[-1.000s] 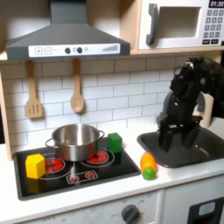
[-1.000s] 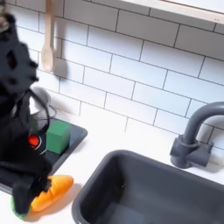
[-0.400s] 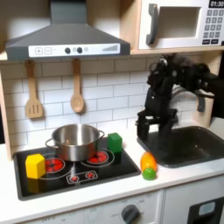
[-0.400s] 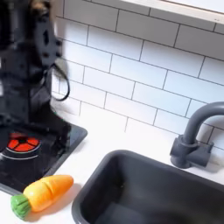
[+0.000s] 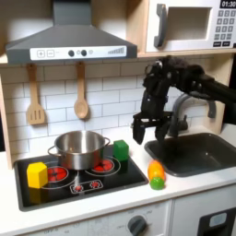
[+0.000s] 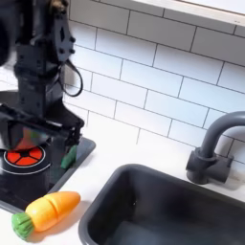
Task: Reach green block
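The green block [image 5: 120, 150] is a small bright green cube on the black stove top [image 5: 92, 182], just right of the steel pot [image 5: 79, 147]. My gripper [image 5: 145, 130] hangs open above and to the right of the block in the first exterior view, apart from it, with nothing between its fingers. In the second exterior view the gripper [image 6: 40, 134] stands over the stove's corner, and a sliver of the green block [image 6: 67, 157] shows behind its right finger.
A yellow block [image 5: 36, 174] sits at the stove's left. An orange-and-green carrot toy [image 5: 156, 172] lies on the counter in front of the gripper. The sink [image 5: 198, 153] and grey faucet [image 6: 212, 153] are to the right. Wooden utensils [image 5: 81, 97] hang on the tiled wall.
The arm has swung left in the first exterior view, from over the sink to the stove's right edge near the green block. The gripper stays open.
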You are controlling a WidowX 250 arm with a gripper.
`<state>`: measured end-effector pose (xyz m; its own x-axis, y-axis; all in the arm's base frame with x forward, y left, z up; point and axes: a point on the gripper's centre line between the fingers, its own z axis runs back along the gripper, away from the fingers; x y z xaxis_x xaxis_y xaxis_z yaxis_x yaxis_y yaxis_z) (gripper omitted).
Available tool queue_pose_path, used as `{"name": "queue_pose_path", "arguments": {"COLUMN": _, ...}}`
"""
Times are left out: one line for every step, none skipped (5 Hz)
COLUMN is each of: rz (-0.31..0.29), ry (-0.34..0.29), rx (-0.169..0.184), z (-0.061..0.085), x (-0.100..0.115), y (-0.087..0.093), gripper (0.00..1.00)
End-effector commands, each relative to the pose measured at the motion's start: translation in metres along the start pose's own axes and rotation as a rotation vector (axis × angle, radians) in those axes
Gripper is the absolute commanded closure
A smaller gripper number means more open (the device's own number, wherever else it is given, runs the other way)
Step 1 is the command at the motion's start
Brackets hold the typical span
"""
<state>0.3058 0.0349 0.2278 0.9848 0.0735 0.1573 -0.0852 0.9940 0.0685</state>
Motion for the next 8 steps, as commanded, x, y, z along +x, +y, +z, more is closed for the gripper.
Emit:
{"name": "queue_pose_path", "arguments": {"rz": 0.020, "ry": 0.001, "rx": 0.017, "z": -0.009, "x": 0.022, "y": 0.008, "gripper": 0.00}}
{"name": "queue_pose_path", "arguments": {"rz": 0.041, "ry": 0.000, "rx": 0.019, "z": -0.015, "x": 0.031, "y": 0.014, "gripper": 0.00}}
{"name": "queue_pose_path", "arguments": {"rz": 0.042, "ry": -0.001, "rx": 0.022, "z": -0.021, "x": 0.040, "y": 0.015, "gripper": 0.00}}
{"name": "queue_pose_path", "arguments": {"rz": 0.045, "ry": -0.010, "rx": 0.025, "z": -0.025, "x": 0.047, "y": 0.017, "gripper": 0.00}}
{"name": "queue_pose_path", "arguments": {"rz": 0.054, "ry": -0.008, "rx": 0.027, "z": -0.030, "x": 0.054, "y": 0.018, "gripper": 0.00}}
{"name": "queue_pose_path", "arguments": {"rz": 0.046, "ry": -0.008, "rx": 0.017, "z": -0.035, "x": 0.059, "y": 0.018, "gripper": 0.00}}
{"name": "queue_pose_path", "arguments": {"rz": 0.036, "ry": -0.004, "rx": 0.021, "z": -0.038, "x": 0.061, "y": 0.021, "gripper": 0.00}}
{"name": "queue_pose_path", "arguments": {"rz": 0.037, "ry": 0.010, "rx": 0.025, "z": -0.044, "x": 0.062, "y": 0.024, "gripper": 0.00}}
